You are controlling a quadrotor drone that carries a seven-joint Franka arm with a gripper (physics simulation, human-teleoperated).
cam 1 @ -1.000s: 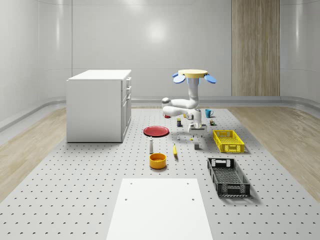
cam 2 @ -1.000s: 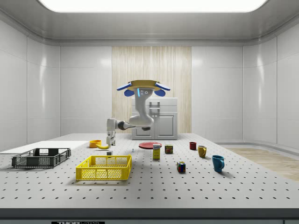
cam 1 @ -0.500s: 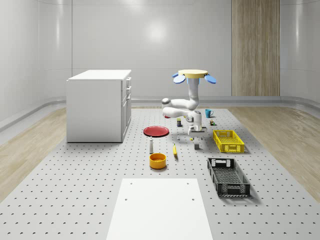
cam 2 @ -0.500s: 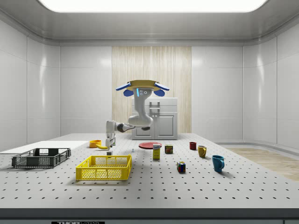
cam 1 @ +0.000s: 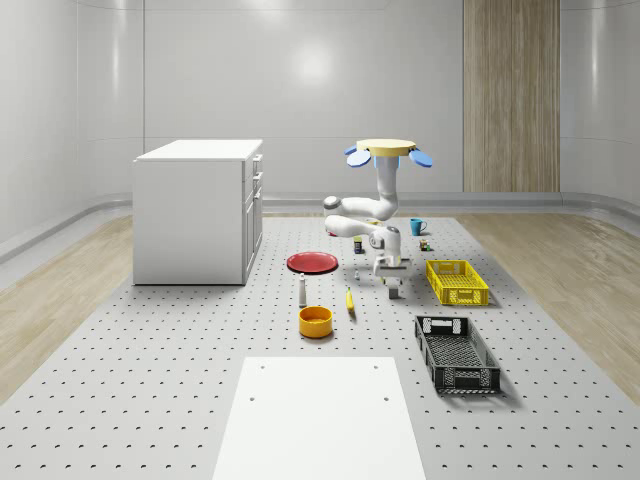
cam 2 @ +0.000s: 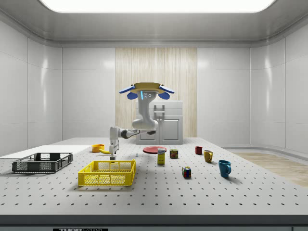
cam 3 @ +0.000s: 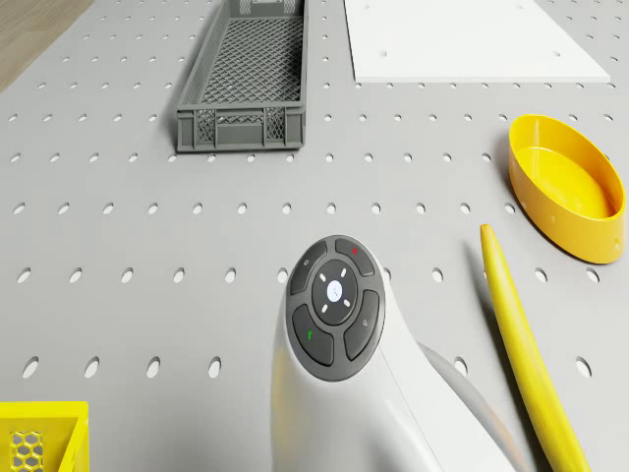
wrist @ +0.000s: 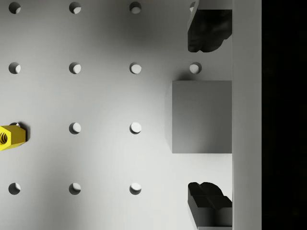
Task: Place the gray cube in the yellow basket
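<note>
The small gray cube (cam 1: 394, 292) (cam 2: 112, 158) sits on the perforated table, just to the whole-scene view's left of the yellow basket (cam 1: 457, 297) (cam 2: 107, 179). My gripper (cam 1: 392, 279) (cam 2: 113, 153) hangs straight above it, pointing down. In the wrist view the gray cube (wrist: 201, 116) lies between the two dark fingertips (wrist: 208, 28), with a gap on each side; my gripper (wrist: 209, 117) is open. A small yellow threaded part shows nearby. The drone (cam 1: 388, 150) (cam 2: 147, 89) hovers over the table behind the cube.
A black crate (cam 1: 456, 352) (cam 3: 246, 79) lies in front of the basket. A banana (cam 1: 350, 299) (cam 3: 521, 354), yellow bowl (cam 1: 315, 321) (cam 3: 565, 192) and red plate (cam 1: 312, 262) sit to the whole-scene view's left. A white cabinet (cam 1: 198, 210) stands further left. Mugs (cam 2: 224, 168) and cans stand behind.
The arm has lowered the gripper toward the gray cube and brought it slightly toward the front of the table. The drone has stayed nearly still; the cube has not moved.
</note>
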